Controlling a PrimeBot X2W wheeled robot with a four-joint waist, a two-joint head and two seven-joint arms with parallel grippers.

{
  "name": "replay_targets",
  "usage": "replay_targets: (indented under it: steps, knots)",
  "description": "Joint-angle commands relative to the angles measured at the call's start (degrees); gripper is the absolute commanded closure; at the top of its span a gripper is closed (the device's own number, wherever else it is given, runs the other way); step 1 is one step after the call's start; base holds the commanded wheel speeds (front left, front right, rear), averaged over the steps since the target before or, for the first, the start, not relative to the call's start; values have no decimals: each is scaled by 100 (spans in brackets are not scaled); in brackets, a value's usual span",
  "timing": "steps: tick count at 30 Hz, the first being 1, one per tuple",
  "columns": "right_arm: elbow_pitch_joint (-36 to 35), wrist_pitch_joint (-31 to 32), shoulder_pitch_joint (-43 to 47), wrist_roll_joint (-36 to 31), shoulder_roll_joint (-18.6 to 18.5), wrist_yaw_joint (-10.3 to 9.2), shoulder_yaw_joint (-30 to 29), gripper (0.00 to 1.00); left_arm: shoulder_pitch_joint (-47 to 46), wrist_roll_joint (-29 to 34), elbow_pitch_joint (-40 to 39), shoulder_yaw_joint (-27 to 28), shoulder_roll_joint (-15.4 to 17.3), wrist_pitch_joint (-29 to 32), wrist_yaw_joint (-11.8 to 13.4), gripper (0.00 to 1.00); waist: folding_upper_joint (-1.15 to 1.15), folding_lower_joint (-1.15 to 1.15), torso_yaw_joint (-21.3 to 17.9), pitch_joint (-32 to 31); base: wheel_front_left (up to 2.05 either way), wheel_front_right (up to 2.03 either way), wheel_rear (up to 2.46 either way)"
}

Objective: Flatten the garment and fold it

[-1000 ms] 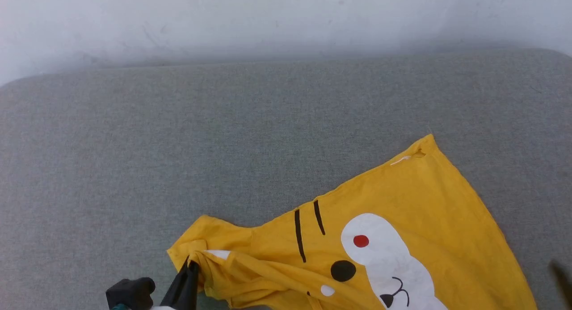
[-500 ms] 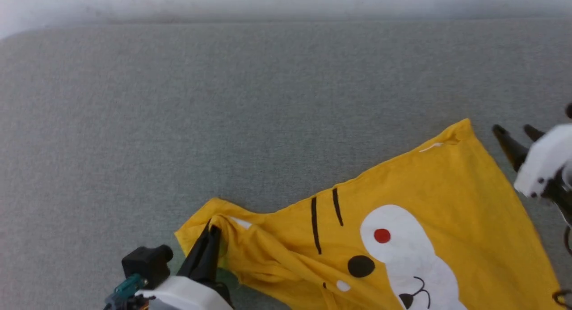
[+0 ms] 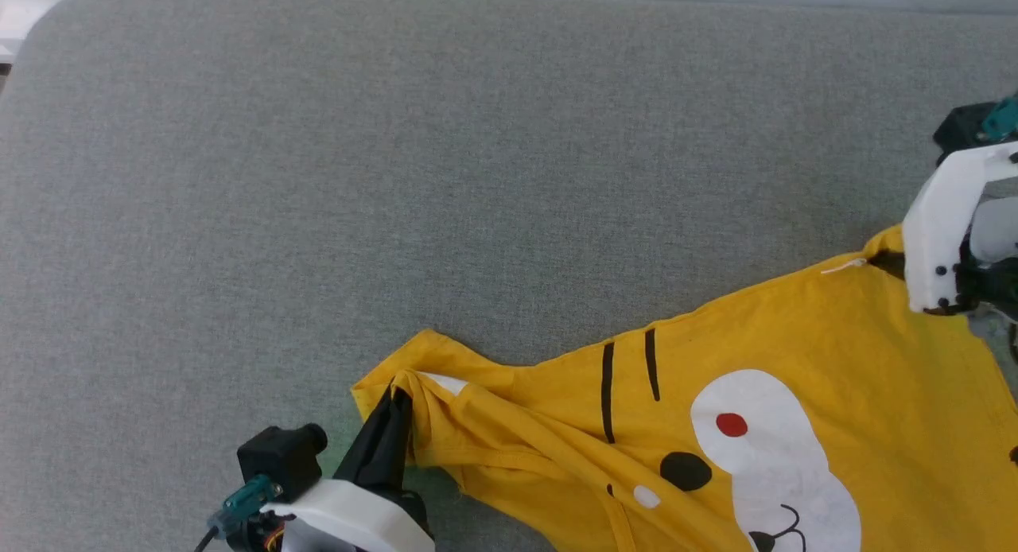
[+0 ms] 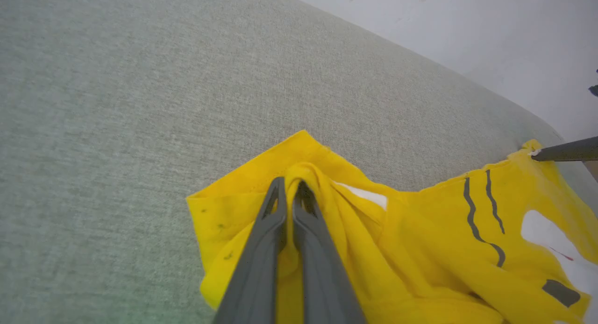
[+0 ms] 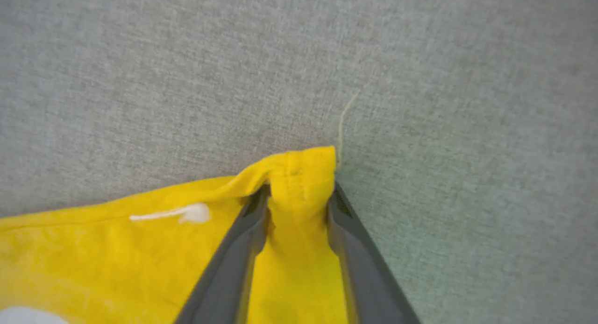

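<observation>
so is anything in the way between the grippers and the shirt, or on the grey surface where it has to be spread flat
Nothing visible stands in the way. The left gripper is shut on a bunched fold of the garment, the right gripper straddles its corner, and the plain grey surface lies all around it.

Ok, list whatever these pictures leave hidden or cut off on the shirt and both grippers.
- Right wrist view: the right gripper straddles a corner of the garment; whether it is clamped on it is unclear.
- Head view: the bottom and right edges cut off the garment, so its full outline is lost.
- Left wrist view: bunched folds hide how many layers the left gripper pinches.
</observation>
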Motion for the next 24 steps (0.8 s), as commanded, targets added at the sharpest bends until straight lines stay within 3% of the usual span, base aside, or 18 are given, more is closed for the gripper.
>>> replay_targets:
  steps: [1,5,12,18,24]
  knots:
    - [374,365,554,103,235,-2,322,100,-50,-35,34,19,6,-48,-25,100,0,0,-25,-71,0,0,0]
    - [170,297,517,250,239,-2,387,100,-36,-42,54,81,126,-7,-13,100,0,0,-150,-261,0,0,0]
    - [-283,-841,58,435,305,-2,-132,100,-612,10,-154,417,711,238,-148,100,0,0,-410,-730,0,0,0]
    - [-256,-1838,-704,107,322,-2,-444,100,-2273,-15,175,627,1161,716,-550,100,0,0,-664,-913,0,0,0]
    - [136,-2971,-2014,-180,464,-2,-711,100,-4605,83,1469,690,1293,909,-938,100,0,0,-946,-563,0,0,0]
